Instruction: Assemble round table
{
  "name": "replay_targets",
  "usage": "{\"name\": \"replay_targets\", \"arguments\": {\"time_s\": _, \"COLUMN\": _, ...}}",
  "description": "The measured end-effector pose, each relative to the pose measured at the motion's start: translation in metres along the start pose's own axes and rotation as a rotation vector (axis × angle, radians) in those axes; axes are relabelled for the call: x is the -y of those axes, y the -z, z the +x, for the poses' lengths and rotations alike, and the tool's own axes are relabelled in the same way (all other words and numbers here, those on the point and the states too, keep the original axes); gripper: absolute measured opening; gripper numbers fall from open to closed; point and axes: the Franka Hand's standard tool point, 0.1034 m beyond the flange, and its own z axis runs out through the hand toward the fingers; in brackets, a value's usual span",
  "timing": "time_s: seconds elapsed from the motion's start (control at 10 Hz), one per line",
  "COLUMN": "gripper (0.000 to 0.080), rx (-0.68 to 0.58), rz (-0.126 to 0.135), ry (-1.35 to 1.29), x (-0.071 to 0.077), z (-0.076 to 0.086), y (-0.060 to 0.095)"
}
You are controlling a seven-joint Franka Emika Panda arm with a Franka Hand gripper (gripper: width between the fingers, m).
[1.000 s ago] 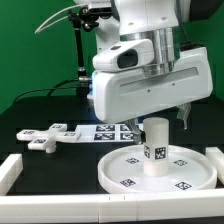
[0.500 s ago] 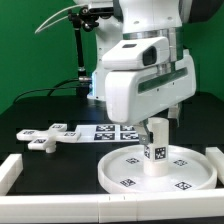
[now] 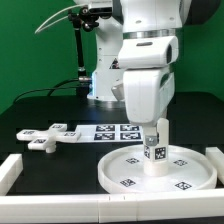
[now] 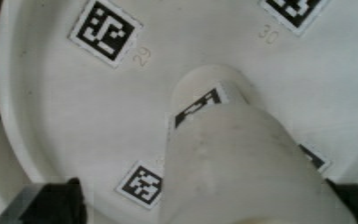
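The short thick cylinder leg (image 3: 154, 150) stands upright in the middle of the large rimmed round disc (image 3: 120, 172), at the exterior view's right. My gripper (image 3: 157, 128) hangs straight over the leg with its fingers down around the leg's top. In the wrist view the leg (image 4: 247, 150) lies between my dark fingertips (image 4: 59, 200), and a strip of disc (image 4: 87, 110) shows between one fingertip and the leg. My gripper (image 4: 202, 208) looks open. The flat cross-shaped base (image 3: 45, 136) lies apart at the exterior view's left.
The marker board (image 3: 112, 130) lies flat between the base and the disc. White border blocks stand at the front left (image 3: 9, 171) and right (image 3: 216, 157). The arm's body (image 3: 145, 60) rises above the disc.
My wrist has turned about its vertical axis, from broadside to narrow side on, and stayed at the same height over the leg's top. The leg's tag has kept its place.
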Motion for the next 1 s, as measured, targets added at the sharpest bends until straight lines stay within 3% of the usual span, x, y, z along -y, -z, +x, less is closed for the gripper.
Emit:
{"name": "replay_targets", "arguments": {"time_s": 0.3, "gripper": 0.0649, "rx": 0.019, "rz": -0.003, "ry": 0.14, "x": -0.001, "z": -0.0035, "y": 0.0001}}
{"name": "replay_targets", "arguments": {"time_s": 0.5, "gripper": 0.0408, "rx": 0.019, "rz": -0.002, "ry": 0.132, "x": -0.001, "z": -0.004, "y": -0.0002}}
{"name": "replay_targets", "arguments": {"time_s": 1.0, "gripper": 0.0409, "rx": 0.024, "rz": 0.012, "ry": 0.023, "x": -0.0012, "z": -0.0043, "y": -0.0013}}
